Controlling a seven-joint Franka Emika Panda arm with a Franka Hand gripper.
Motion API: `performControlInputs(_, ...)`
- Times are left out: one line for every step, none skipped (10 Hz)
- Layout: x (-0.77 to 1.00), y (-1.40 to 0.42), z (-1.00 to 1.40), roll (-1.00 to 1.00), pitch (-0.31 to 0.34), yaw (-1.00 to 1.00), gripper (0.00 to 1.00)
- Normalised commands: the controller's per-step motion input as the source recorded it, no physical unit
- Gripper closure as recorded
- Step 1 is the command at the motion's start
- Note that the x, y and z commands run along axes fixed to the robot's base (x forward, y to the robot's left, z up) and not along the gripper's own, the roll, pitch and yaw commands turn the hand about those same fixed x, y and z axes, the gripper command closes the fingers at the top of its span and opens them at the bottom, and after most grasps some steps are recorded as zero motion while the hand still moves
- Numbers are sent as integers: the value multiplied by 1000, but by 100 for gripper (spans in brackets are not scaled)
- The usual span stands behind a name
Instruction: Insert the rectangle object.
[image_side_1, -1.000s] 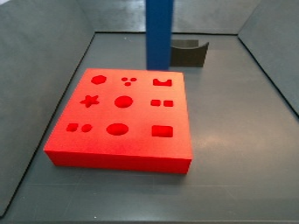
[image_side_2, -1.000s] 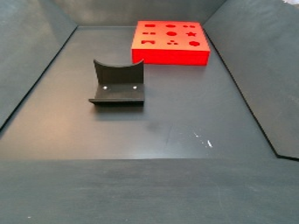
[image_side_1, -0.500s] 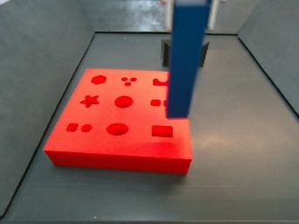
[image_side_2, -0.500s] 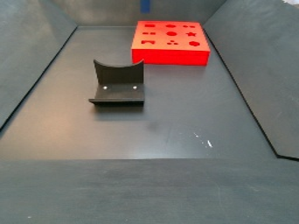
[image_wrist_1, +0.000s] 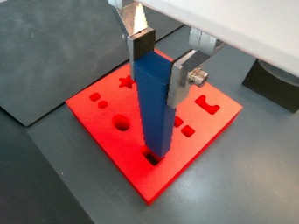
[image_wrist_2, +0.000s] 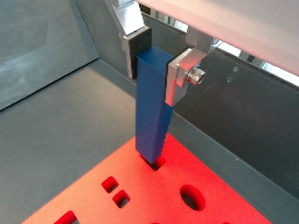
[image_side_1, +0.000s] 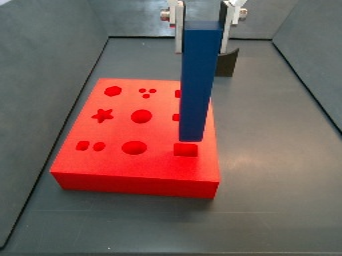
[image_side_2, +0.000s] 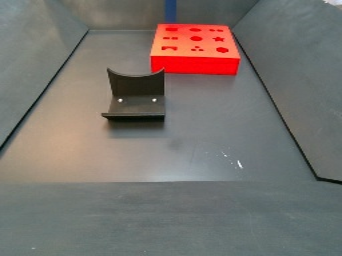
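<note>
My gripper (image_side_1: 201, 12) is shut on the top of the rectangle object (image_side_1: 197, 85), a tall plain blue bar held upright. Both wrist views show the flat fingers clamping it, gripper (image_wrist_1: 160, 63) (image_wrist_2: 158, 63) on bar (image_wrist_1: 155, 114) (image_wrist_2: 149, 114). The bar's lower end stands at the mouth of the rectangular hole (image_side_1: 186, 150) near the front right of the red block (image_side_1: 134, 180). I cannot tell whether it has entered. The block also shows in the wrist views (image_wrist_1: 187, 153) (image_wrist_2: 140, 197) and small at the far end of a side view (image_side_2: 195, 65), where only a bit of the bar appears, not the gripper.
The dark fixture stands on the floor behind the red block (image_side_1: 225, 62), and shows apart from the block in a side view (image_side_2: 134, 95) and a wrist view (image_wrist_1: 274, 83). Grey walls enclose the floor. The block has several other shaped holes.
The blue bar has moved from the back edge of the red block forward, and down over the rectangular hole. It was blurred half a second ago; now it is steady and upright.
</note>
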Motion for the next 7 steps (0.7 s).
performControlInputs(0,-117,-317,109,-24,0,100)
performControlInputs(83,-154,-200,71,-6,-40,100)
performControlInputs(123,-154,-120,57,0,-60,100)
performControlInputs(120,-103,-106,76,0,-54,100)
performControlInputs(89,-51,-100,89,0,0,100)
performControlInputs(26,0,-146,127,0,0,100)
performControlInputs(46,0,-180,154,0,-49,100)
